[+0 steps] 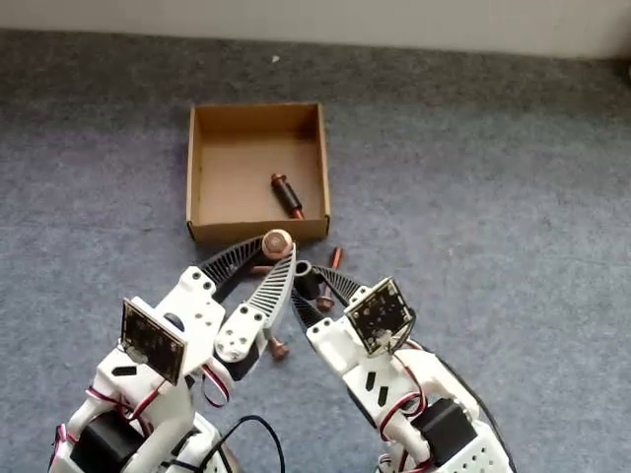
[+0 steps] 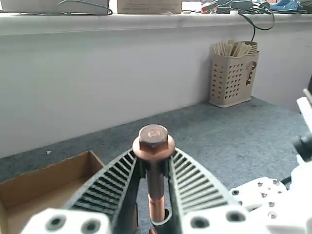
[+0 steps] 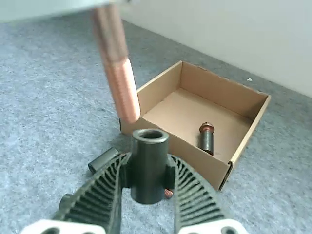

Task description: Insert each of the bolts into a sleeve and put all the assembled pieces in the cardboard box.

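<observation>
Copper bolt (image 1: pixel 277 243) poised by sleeve (image 1: pixel 304 269), centre frame, just below the cardboard box (image 1: pixel 256 108).
The left hand (image 2: pixel 154 168) clenches the bolt head-up by its shank; the right hand (image 3: pixel 150 171) grips the dark sleeve upright. The tip hangs just beside the bore, not yet in: best to centre it over the opening, keep it vertical, then lower straight. One assembled piece (image 1: pixel 288 195) lies in the box.

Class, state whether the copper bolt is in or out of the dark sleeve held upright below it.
Out. The bolt hangs with its tip just above the sleeve, whose open mouth shows empty.
</observation>
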Robot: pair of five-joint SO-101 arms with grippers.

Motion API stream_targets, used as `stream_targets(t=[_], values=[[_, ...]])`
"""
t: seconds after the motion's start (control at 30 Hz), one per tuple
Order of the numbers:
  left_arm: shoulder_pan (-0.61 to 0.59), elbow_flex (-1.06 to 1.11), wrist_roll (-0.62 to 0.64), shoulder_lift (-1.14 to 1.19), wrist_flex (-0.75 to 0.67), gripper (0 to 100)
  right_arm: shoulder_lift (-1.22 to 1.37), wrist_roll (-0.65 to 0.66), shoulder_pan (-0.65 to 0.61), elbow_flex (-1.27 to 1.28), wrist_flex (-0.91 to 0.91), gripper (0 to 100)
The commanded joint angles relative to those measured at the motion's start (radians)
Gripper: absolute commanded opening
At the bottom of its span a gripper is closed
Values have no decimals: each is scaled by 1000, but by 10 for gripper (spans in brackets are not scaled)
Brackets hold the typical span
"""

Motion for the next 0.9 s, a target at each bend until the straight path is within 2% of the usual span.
stream_targets(t=[0.0,0.13,0.4,0.67,0.87], values=[[15,13,20,-8,-31,5,-13,12,-13,-5,-31,4],[7,21,75,-8,-32,5,-13,12,-13,-5,-62,4],[7,25,78,-8,-34,5,-13,12,-67,-5,-64,4],[5,25,80,-8,-29,5,-15,12,-67,-7,-64,4],[-64,27,81,-8,-28,5,-15,12,-65,-15,-61,4]])
